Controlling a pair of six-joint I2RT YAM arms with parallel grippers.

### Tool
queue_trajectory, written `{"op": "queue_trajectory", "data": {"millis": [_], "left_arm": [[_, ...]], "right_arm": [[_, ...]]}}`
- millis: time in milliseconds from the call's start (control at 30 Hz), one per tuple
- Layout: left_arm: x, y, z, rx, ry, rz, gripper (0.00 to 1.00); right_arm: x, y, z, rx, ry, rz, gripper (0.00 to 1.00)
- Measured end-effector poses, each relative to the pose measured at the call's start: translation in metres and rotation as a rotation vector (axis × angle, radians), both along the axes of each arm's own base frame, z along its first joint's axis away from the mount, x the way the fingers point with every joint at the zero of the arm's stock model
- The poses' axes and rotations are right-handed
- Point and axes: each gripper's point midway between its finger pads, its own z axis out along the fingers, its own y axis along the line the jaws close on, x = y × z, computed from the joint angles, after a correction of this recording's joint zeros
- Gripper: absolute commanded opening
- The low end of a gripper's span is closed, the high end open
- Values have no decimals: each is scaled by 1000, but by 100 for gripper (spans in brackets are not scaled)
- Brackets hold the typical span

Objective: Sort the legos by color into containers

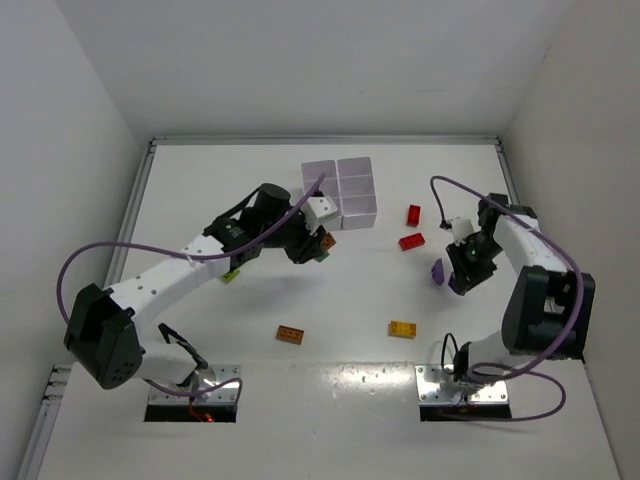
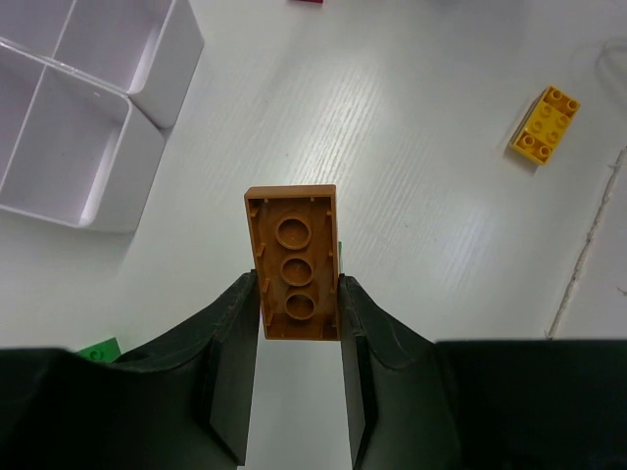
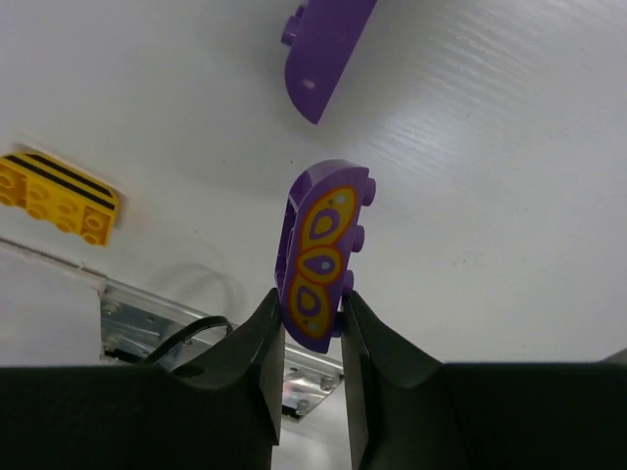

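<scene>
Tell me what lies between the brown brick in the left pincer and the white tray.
Nothing: the left wrist view shows only bare table between the brown brick, clamped in the left pincer, and the tray.

No word, number or brand mark can be read anywhere. The purple piece point(image 3: 318, 259) pinched in the right gripper point(image 3: 312, 304) carries a print of yellow and orange ovals with purple teardrops (no letters among them). The yellow brick point(image 3: 57, 196) bears black stripes; the brown brick point(image 2: 292, 245) clamped in the left gripper point(image 2: 299, 286), only moulded rings.

Red brick point(image 2: 306, 2) cut by top edge; tray point(image 2: 127, 176) by left.
</scene>
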Motion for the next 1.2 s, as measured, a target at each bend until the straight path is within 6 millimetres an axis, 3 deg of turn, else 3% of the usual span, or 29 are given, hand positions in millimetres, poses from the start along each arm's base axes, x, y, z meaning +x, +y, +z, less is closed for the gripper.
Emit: {"op": "queue_trajectory", "data": {"millis": [233,400,467,600,700,833,900,1000,1067,1200], "left_arm": [[4,-10,-8,15,25,-18,0],[1,-13,-14,22,43,-31,0],[1,-13,-14,22,46,-34,0],[-3,-16,-13,8,57,-55,0],[-11,-19,-11,-42,95,-98,0],[-25,-20,0,-203,228,-188,0],[-30,-23,11,-309,290,-222,0],[-35,-26,26,-445,388,-256,0],[-34,-30,38,-508,429,-283,0],[-34,-32,61,-591,474,-325,0]], "right_arm": [[-3,-8,-38,17,133,4,21],[11,-11,-44,10,133,-9,47],[18,-12,-47,8,124,-17,52],[25,-8,-41,34,97,-13,52],[38,2,-20,95,26,12,52],[71,35,51,278,-219,113,54],[83,65,96,418,-351,196,56],[82,124,140,655,-417,324,65],[73,159,148,794,-372,377,66],[55,213,136,936,-217,427,70]]}}
